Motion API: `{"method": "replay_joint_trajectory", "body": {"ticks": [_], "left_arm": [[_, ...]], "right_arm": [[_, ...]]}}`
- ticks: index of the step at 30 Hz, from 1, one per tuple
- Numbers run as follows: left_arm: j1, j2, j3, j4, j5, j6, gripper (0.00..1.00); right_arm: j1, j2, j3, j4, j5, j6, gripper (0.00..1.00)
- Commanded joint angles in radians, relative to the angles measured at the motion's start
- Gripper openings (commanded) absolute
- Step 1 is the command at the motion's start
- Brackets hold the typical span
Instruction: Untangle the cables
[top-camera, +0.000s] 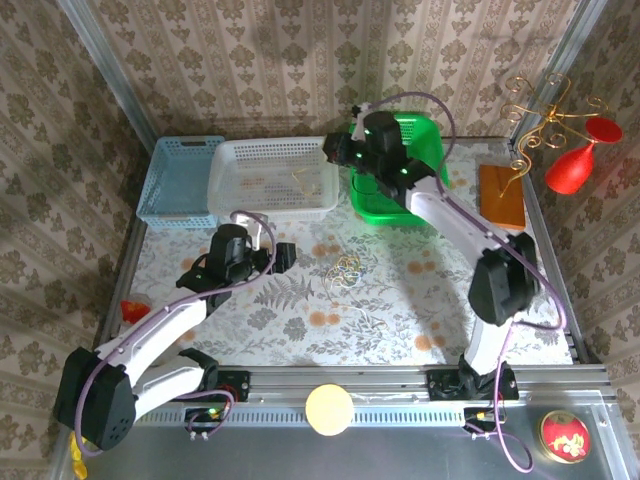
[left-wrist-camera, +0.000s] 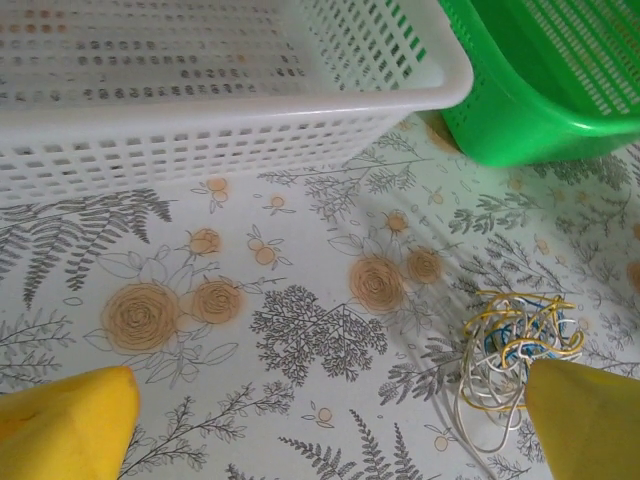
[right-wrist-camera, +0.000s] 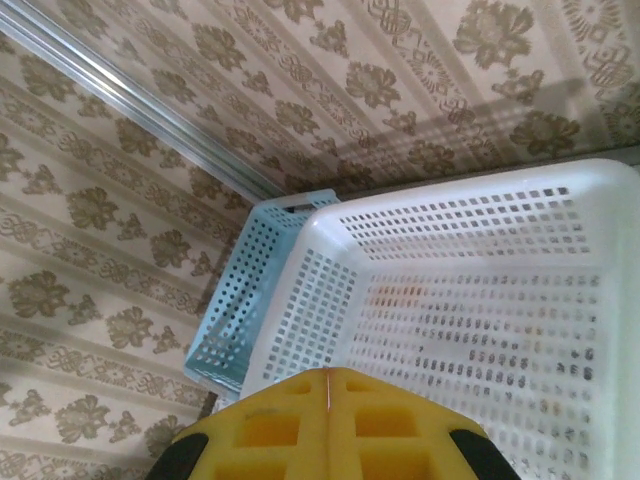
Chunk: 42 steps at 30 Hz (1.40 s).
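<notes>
On the flowered worktop (top-camera: 420, 320), the cables (top-camera: 345, 270) lie in one small clump of pale yellow and darker loops, on the near side of the white basket (top-camera: 270, 175) and the green basket (top-camera: 385, 205). The left fingers (left-wrist-camera: 585, 425) stand wide apart, low over the worktop. The clump looks right against one yellow tip, though it lies below it and does not touch. The right fingers (right-wrist-camera: 328, 420) are pressed together, raised above the white basket, with the blue basket (right-wrist-camera: 250, 300) just beyond.
</notes>
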Motion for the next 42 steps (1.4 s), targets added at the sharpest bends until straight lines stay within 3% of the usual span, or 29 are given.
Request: {"method": "replay_joint_trajectory", "body": {"ticks": [1,4,5,7,8,12,20,29,42], "left_arm": [[0.02,-0.013,0.013,-0.04,0.022,-0.013,1.0],[0.031,-0.015,0.019,-0.04,0.032,-0.015,1.0],[0.033,-0.017,0.019,-0.04,0.035,-0.016,1.0],[0.036,-0.021,0.02,-0.042,0.038,-0.017,1.0],[0.036,-0.022,0.019,-0.045,0.038,-0.018,1.0],[0.043,-0.029,0.012,-0.053,0.042,-0.017,1.0],[0.055,-0.01,0.009,-0.004,0.055,-0.057,1.0],[0.046,0.115,0.037,0.086,0.13,-0.1,1.0],[-0.123,0.316,0.112,0.11,0.075,-0.064,1.0]], "right_arm": [[0.021,0.123,0.141,-0.034,0.024,-0.025,0.0],[0.036,0.258,0.3,-0.111,0.024,-0.044,0.01],[0.041,0.302,0.359,-0.144,0.017,-0.049,0.08],[0.047,0.386,0.484,-0.226,-0.009,-0.071,0.34],[0.05,0.413,0.54,-0.267,-0.018,-0.086,0.41],[0.057,0.416,0.595,-0.347,-0.047,-0.132,0.5],[0.057,0.11,0.192,-0.244,-0.077,-0.158,0.5],[0.057,-0.204,-0.323,-0.14,-0.056,-0.166,0.5],[0.042,-0.367,-0.86,0.02,-0.038,-0.158,0.45]]}}
